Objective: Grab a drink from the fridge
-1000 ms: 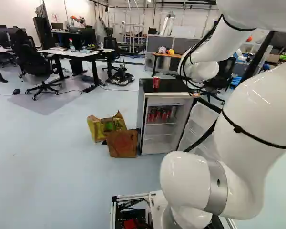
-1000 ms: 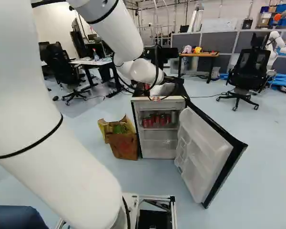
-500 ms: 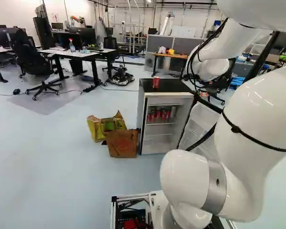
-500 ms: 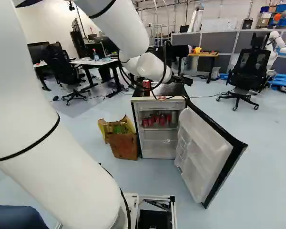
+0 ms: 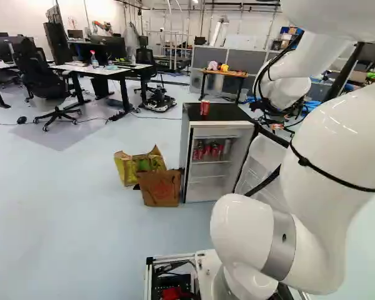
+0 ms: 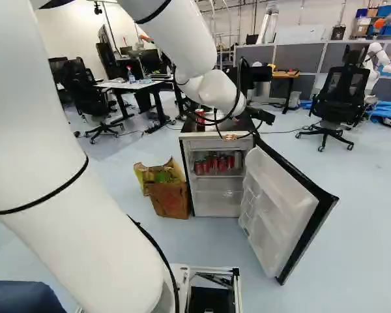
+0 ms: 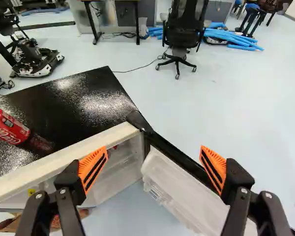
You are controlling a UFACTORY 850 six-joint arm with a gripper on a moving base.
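Several red cans [image 6: 222, 164] on upper shelf [image 6: 215, 177] inside fridge [image 6: 213, 207], door [image 6: 280, 208] wide open. Pincer [image 7: 154, 169] spread wide, nothing held, near the hinge-side front corner. One more can [image 7: 9, 127] upright on fridge top [image 7: 73, 101]. Main risk: lowering straight from here probably hits door or fridge frame, with that corner in the way. Low sweep across the top could tip the loose can. Cables [image 6: 238, 91] looping off arm [image 6: 98, 222] may snag. Shelf cans look close-packed; a misaligned reach could knock neighbours.
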